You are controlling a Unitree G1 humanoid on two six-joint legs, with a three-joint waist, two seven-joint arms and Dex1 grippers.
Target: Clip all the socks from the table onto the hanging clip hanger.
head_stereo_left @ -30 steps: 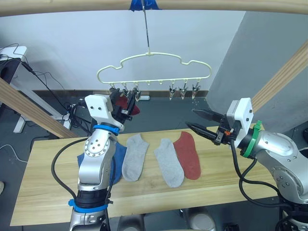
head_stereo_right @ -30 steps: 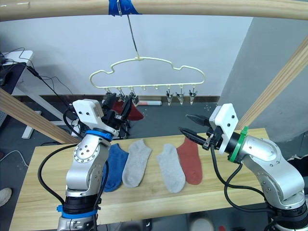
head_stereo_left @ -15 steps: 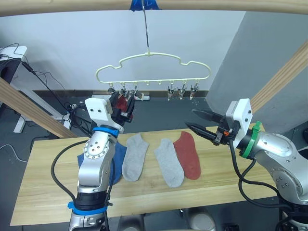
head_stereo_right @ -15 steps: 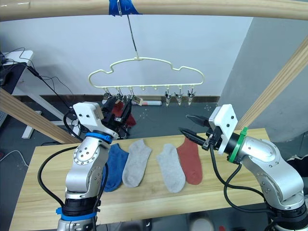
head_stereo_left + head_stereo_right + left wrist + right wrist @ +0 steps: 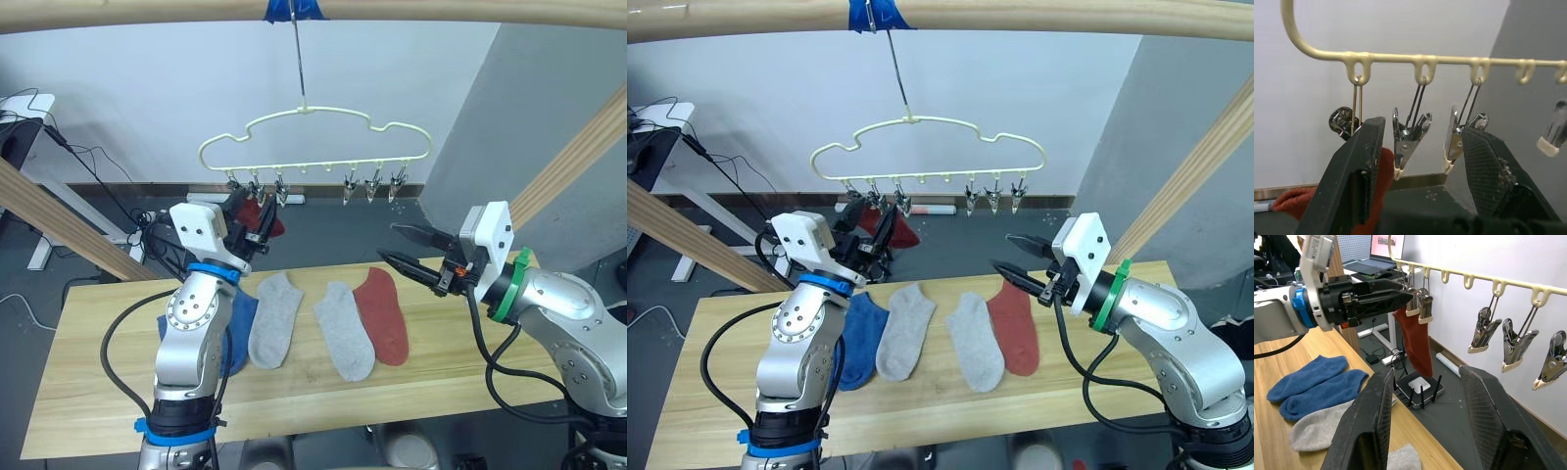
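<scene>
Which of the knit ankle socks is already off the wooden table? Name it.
One rust-red knit sock, hanging from a silver metal clip at the left end of the pale-yellow wire hanger. The other rust-red sock, both grey and both blue socks lie flat on the table.

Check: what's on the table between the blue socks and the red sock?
Two grey socks lie side by side between the blue socks and the red sock on the table, seen in both eye views.

Access beneath the clip hanger is blocked on the robot's left by the left gripper and the hung red sock.
</scene>
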